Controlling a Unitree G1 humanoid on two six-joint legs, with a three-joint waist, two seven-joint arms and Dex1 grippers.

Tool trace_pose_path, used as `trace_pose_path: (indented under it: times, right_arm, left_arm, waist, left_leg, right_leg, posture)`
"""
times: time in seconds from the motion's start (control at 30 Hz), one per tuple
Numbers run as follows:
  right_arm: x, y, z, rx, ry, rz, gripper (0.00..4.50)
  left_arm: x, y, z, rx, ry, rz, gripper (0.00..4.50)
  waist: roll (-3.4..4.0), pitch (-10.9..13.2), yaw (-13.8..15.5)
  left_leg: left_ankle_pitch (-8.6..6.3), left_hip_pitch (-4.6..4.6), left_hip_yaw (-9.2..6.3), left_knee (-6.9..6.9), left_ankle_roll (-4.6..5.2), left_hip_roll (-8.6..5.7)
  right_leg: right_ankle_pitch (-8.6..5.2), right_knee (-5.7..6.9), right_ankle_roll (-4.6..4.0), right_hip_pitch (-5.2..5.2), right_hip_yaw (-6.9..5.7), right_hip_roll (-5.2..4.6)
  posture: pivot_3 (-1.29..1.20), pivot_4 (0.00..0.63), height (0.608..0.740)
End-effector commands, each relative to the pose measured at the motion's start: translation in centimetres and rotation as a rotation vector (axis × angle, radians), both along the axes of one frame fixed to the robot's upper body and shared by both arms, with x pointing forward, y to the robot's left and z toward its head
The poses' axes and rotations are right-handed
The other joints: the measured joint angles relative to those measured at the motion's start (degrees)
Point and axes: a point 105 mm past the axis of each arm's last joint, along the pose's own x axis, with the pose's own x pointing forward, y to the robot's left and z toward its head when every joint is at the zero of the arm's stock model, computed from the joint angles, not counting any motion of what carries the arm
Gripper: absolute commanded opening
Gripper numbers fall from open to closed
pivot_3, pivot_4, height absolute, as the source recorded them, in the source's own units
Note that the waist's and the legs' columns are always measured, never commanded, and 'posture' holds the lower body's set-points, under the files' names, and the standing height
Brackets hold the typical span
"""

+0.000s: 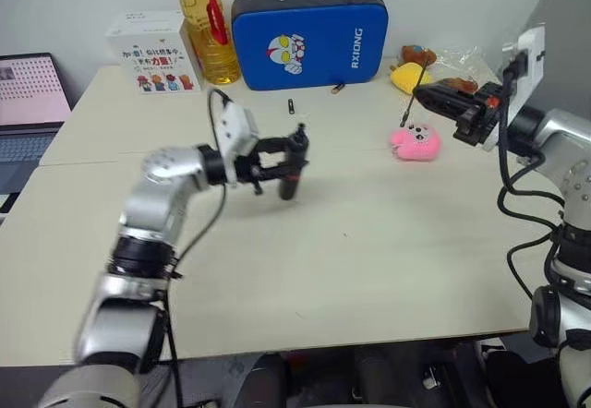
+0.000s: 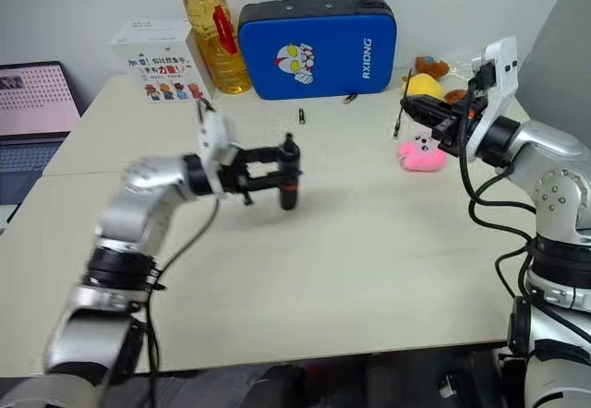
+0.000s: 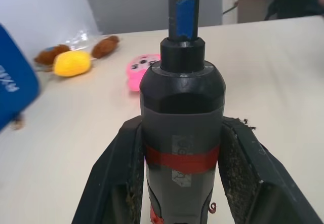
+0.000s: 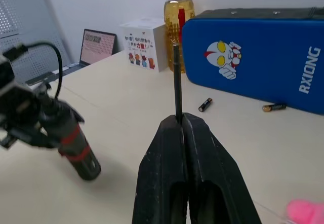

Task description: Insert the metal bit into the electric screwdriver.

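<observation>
Head views: left gripper (image 1: 288, 163) fingers clamped on electric screwdriver (image 1: 294, 162), held near-upright above desk (image 1: 369, 260). Right gripper (image 2: 427, 115), well apart to right, fingers together on metal bit (image 2: 399, 122).

Left wrist view: screwdriver nose points up.

Right wrist view: bit axis aims past screwdriver; judged needs alignment.
</observation>
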Motion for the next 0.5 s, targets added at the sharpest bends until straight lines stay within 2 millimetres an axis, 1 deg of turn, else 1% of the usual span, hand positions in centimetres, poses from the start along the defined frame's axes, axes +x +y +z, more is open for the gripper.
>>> trace_pose_path:
  times: [0.03,0.07,0.1,0.17,0.2,0.37,0.43,0.5]
  right_arm:
    - [-3.1,2.2,-1.5,-0.086,-0.011,0.146,0.05]
    - [-3.4,2.4,-1.9,-0.095,-0.007,0.157,0.05]
    - [-3.6,2.5,-2.1,-0.098,-0.004,0.163,0.05]
    - [-4.2,2.9,-2.6,-0.104,0.009,0.186,0.05]
    - [-4.4,3.1,-2.7,-0.106,0.014,0.194,0.05]
    - [-6.2,3.6,-4.1,-0.16,0.052,0.253,0.05]
    - [-6.7,3.8,-4.7,-0.171,0.063,0.263,0.05]
    - [-6.9,4.0,-5.0,-0.174,0.066,0.266,0.05]
  left_arm:
    - [-1.4,4.0,-2.0,0.512,0.014,-0.134,1.69]
    - [-1.7,5.0,-3.2,0.64,0.031,-0.168,1.69]
    - [-1.7,5.5,-4.5,0.722,0.053,-0.189,1.69]
    - [-1.6,5.7,-6.9,0.805,0.082,-0.24,1.69]
    - [-1.6,5.8,-7.6,0.827,0.09,-0.258,1.69]
    - [-1.0,3.7,-9.9,0.809,0.111,-0.331,1.69]
    - [-1.0,3.3,-10.7,0.82,0.106,-0.355,1.69]
    - [-0.9,3.1,-11.1,0.823,0.106,-0.368,1.69]
  waist:
    - [-0.02,0.0,0.0]
    - [-0.02,0.0,-0.1]
    - [0.03,0.0,-0.2]
    - [0.1,0.0,0.0]
    - [0.12,0.0,0.1]
    - [0.08,0.1,0.2]
    - [0.08,0.1,0.1]
    - [0.08,0.1,-0.1]
  left_leg:
    - [0.0,-0.01,0.0,0.0,0.0,-0.02]
    - [0.0,-0.02,-0.03,0.0,0.01,-0.01]
    - [-0.01,0.01,0.02,-0.04,0.0,-0.03]
    - [-0.01,0.07,0.1,-0.07,0.02,-0.06]
    - [-0.01,0.08,0.09,-0.06,0.02,-0.05]
    - [-0.04,0.0,0.0,0.08,0.08,-0.03]
    - [-0.11,-0.01,0.03,0.08,0.2,-0.05]
    - [-0.12,-0.01,0.04,0.08,0.21,-0.05]
  right_leg:
    - [0.0,0.01,0.0,0.0,0.0,0.0]
    - [-0.01,-0.01,0.01,0.0,-0.07,0.04]
    - [0.0,-0.04,0.0,0.01,-0.02,0.1]
    - [-0.01,0.02,0.0,0.0,0.04,0.08]
    - [-0.01,0.04,0.0,0.0,0.05,0.05]
    - [-0.01,0.03,0.01,0.05,-0.03,0.03]
    - [-0.02,0.03,0.03,0.04,-0.02,0.03]
    - [-0.03,0.04,0.04,0.02,-0.02,0.04]
  posture:
    - [0.0,0.15,0.74]
    - [0.0,0.15,0.74]
    - [0.0,0.15,0.74]
    - [0.0,0.15,0.74]
    - [0.0,0.15,0.74]
    - [0.0,0.15,0.74]
    - [0.0,0.15,0.74]
    - [0.0,0.15,0.74]
